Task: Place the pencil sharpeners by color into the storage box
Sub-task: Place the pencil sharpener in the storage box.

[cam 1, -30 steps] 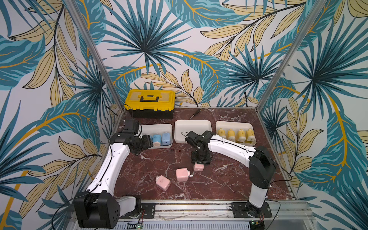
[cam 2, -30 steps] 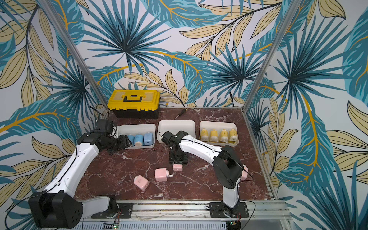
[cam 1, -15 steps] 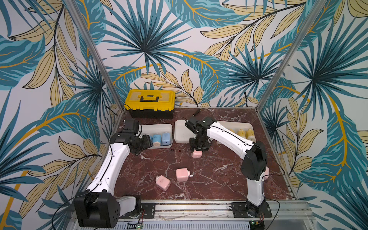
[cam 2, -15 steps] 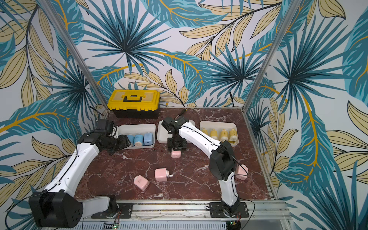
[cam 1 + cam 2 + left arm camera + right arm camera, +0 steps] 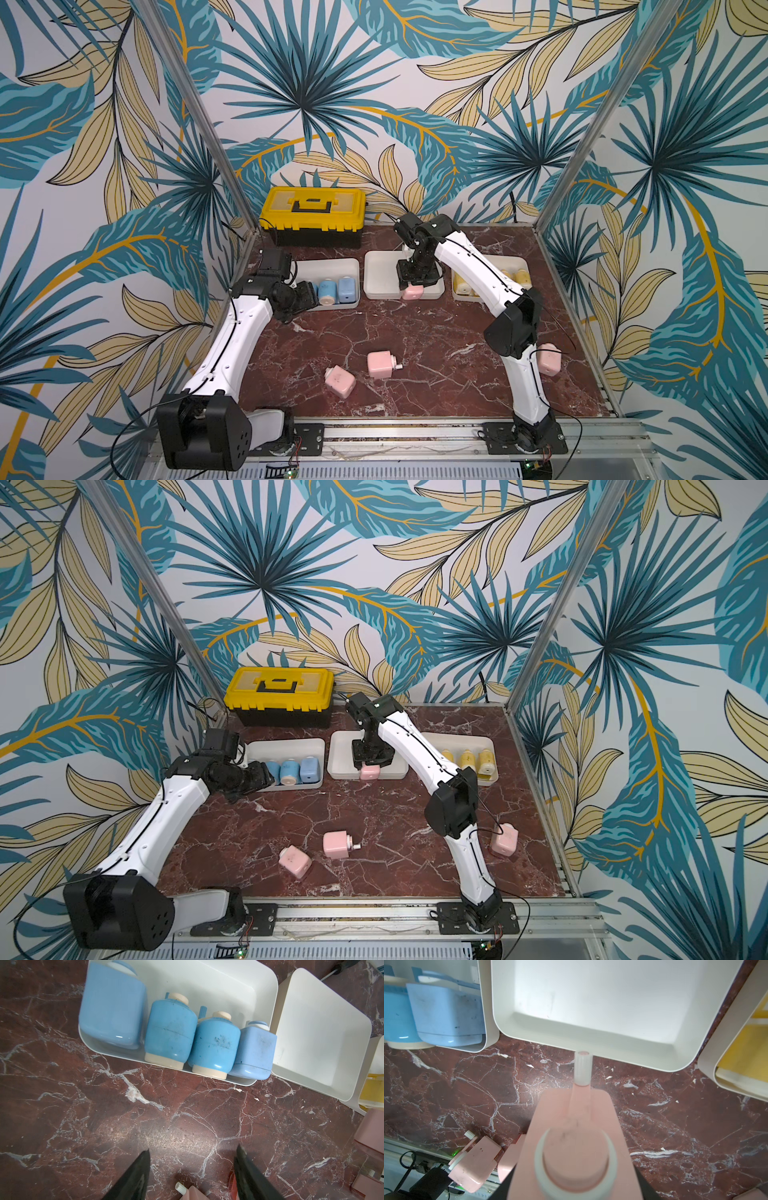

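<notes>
The right gripper (image 5: 417,286), clamped on a pink sharpener (image 5: 413,292), should carry farther over the empty middle tray (image 5: 374,282) before releasing; left gripper (image 5: 192,1169) gapes empty.

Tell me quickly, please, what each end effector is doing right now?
Left end effector: open, holding nothing, above bare table.
Right end effector: shut on a pink pencil sharpener, at the middle tray's front edge.

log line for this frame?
right claw: holds pink sharpener at middle tray | left claw: open, idle | floor: three pink
</notes>
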